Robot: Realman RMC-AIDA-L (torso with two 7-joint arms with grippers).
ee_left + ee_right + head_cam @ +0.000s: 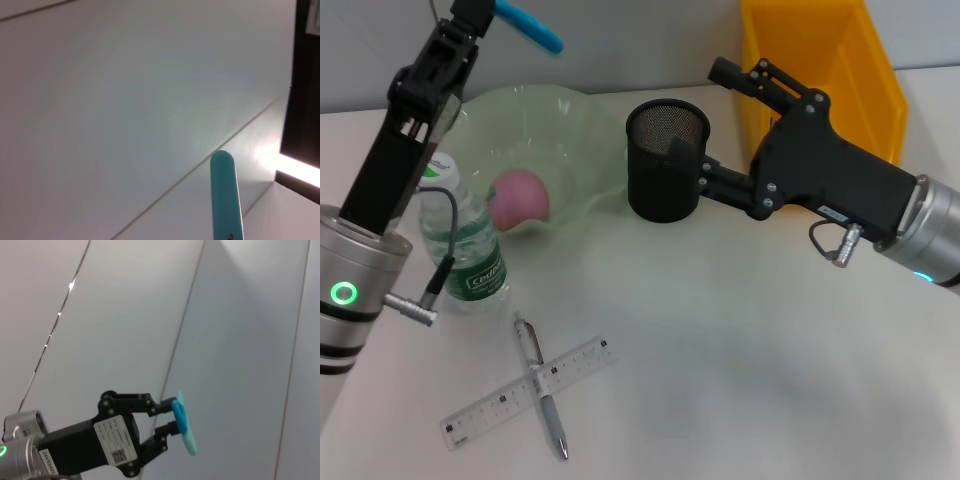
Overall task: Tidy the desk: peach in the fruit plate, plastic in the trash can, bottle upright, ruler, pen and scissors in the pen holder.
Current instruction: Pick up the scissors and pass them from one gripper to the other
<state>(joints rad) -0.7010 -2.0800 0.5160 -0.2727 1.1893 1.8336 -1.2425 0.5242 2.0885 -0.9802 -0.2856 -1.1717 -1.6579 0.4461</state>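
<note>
My left gripper (483,12) is raised high at the back left, shut on the blue scissors (530,27). The right wrist view shows the same gripper (167,418) pinching the scissors (184,429), and their blue tip (225,195) shows in the left wrist view. My right gripper (698,170) is open near the black mesh pen holder (665,160). The pink peach (520,197) lies in the green fruit plate (582,125). The bottle (465,240) stands upright beside the plate. The pen (542,385) lies across the clear ruler (485,412) near the front. Some plastic is in view.
The yellow trash can (820,60) stands at the back right, behind my right arm. The white desk (740,380) stretches open at the front right. A cable and plug hang from my left arm next to the bottle.
</note>
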